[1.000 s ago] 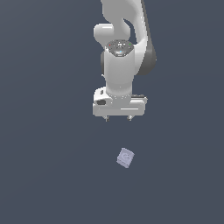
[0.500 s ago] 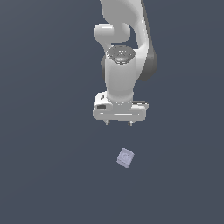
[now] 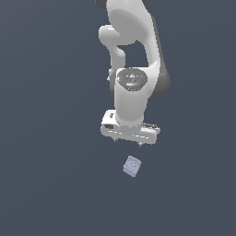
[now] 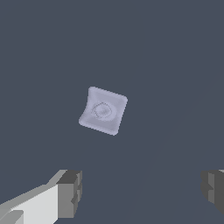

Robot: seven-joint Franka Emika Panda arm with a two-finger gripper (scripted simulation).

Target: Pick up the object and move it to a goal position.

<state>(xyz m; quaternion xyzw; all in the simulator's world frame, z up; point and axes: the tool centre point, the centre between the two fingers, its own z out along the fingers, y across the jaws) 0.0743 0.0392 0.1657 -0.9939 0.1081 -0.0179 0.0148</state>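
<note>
Tool (image 3: 127, 142) is hanging above the table (image 3: 46, 175) with its fingers spread wide and nothing between them. In the wrist view we can see one dark pad (image 4: 70, 192) at one side of the frame and the other at the far edge, with a big empty gap in the middle.

The cube (image 3: 132, 166) sits flat on the table, just beyond the tool in the exterior view and a touch toward that view's right. It's well clear of both fingers. Its top face shows a faint circular mark, and it's turned at an angle, so its sides don't line up with the pads.

So we figure the step in hand is the approach, and two things matter if we want it clean. First, centring: in the wrist view the cube (image 4: 103, 110) isn't sitting between the pads yet, so we'd slide over until it is before dropping down. Second, yaw: we'd twist the wrist so the pads meet two flat faces, not corners, otherwise the little thing probably squirts out sideways when we squeeze. It's tiny next to the tool, so we'd go low enough for the pads to catch its sides, short of bumping the table.
</note>
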